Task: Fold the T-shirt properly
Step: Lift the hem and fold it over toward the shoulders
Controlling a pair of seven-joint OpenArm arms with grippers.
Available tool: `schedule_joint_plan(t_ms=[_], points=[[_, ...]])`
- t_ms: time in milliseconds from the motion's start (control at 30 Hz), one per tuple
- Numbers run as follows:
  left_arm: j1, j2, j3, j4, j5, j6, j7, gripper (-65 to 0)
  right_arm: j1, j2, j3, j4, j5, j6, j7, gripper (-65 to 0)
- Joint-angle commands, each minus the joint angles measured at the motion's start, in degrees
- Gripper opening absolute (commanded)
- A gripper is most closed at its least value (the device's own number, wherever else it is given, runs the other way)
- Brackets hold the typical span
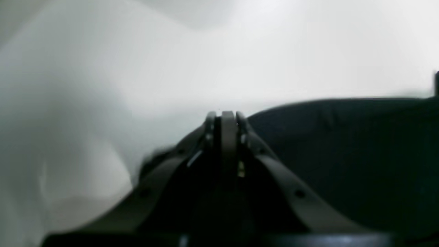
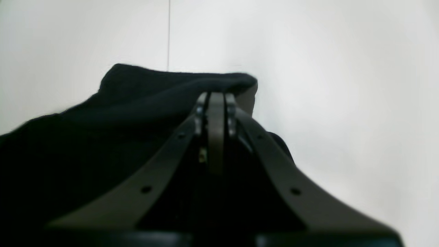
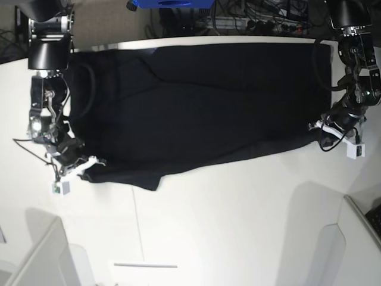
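Observation:
The black T-shirt [image 3: 202, 101] lies spread plain side up across the far half of the white table [image 3: 226, 202], with no print showing. At the shirt's right-hand edge in the base view, my left gripper [image 3: 314, 126] is shut on a corner of the cloth. In the left wrist view its fingertips [image 1: 228, 115] are pressed together at the edge of the T-shirt [image 1: 343, 144]. My right gripper [image 3: 95, 161] is shut on the near left edge. In the right wrist view the T-shirt [image 2: 137, 99] humps up around my right gripper [image 2: 216, 96].
White partition walls stand at the near left [image 3: 36, 256] and near right [image 3: 357, 238] corners. A thin white strip [image 3: 146, 265] lies on the table near the front. Cables and a blue object [image 3: 166, 3] sit beyond the far edge.

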Motion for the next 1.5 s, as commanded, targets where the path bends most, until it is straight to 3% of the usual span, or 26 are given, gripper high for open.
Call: schedule_joint_plan(t_ms=[0,300,600,1167,1467], points=[[0.4,-1.3,-0.5,0.9,-1.4,-0.2,-0.8,-65.0,0.5,0.8,0.9,1.9,0.6,0.2,0.6,-65.0],[7.7,-1.1,-4.7,9.6,-2.3,-0.2,-0.7,-65.0,-4.3,0.8,5.2,8.3,0.6,0.2,-3.4,-65.0],[13.3,-1.1,-4.8,13.7,-2.4,-0.2,-0.7,-65.0,-10.2,0.7,9.4,14.7,0.7,0.2,-5.5,-65.0],[17.1,-1.1,-6.0,14.1,-2.4,-0.2,-0.8,-65.0,-19.2,0.7,11.6,23.9,0.9,0.2,-6.6,-65.0],[18.7,-1.3,-6.0,14.1,-2.0,-3.3,-0.9,-65.0,-22.9,0.7,11.7,26.1,0.9,0.2,-6.6,-65.0]])
